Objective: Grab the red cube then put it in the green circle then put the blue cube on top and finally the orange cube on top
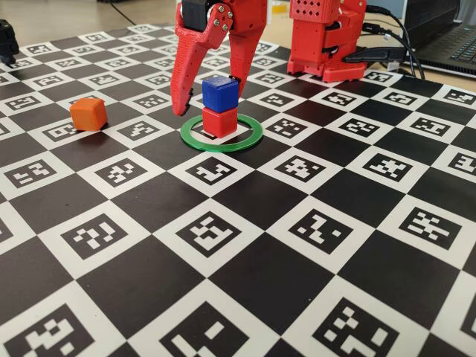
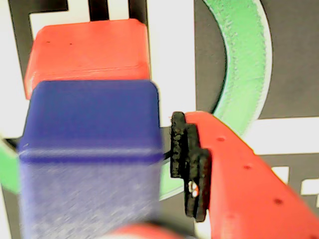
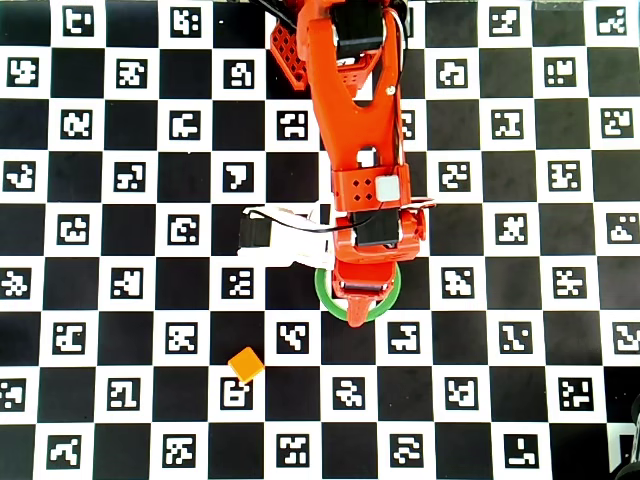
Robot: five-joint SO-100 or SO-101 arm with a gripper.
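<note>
The red cube (image 1: 219, 121) sits inside the green circle (image 1: 245, 141) on the checkered mat. The blue cube (image 1: 220, 93) rests on top of it, shifted slightly to one side. My gripper (image 1: 208, 97) straddles the blue cube and is open: in the fixed view one finger hangs well to the cube's left, touching nothing. In the wrist view, a narrow gap separates the black pad (image 2: 192, 169) from the blue cube (image 2: 89, 129), with the red cube (image 2: 84, 50) and part of the green circle (image 2: 244, 64) beyond. The orange cube (image 1: 88, 114) lies alone to the left, also visible from overhead (image 3: 245, 364).
The arm's red base (image 1: 327, 37) stands at the back, with cables and a laptop (image 1: 446, 41) to its right. A dark object (image 1: 6, 41) sits at the far left edge. From overhead the arm (image 3: 360, 150) covers the stack; the green circle (image 3: 323, 292) peeks out.
</note>
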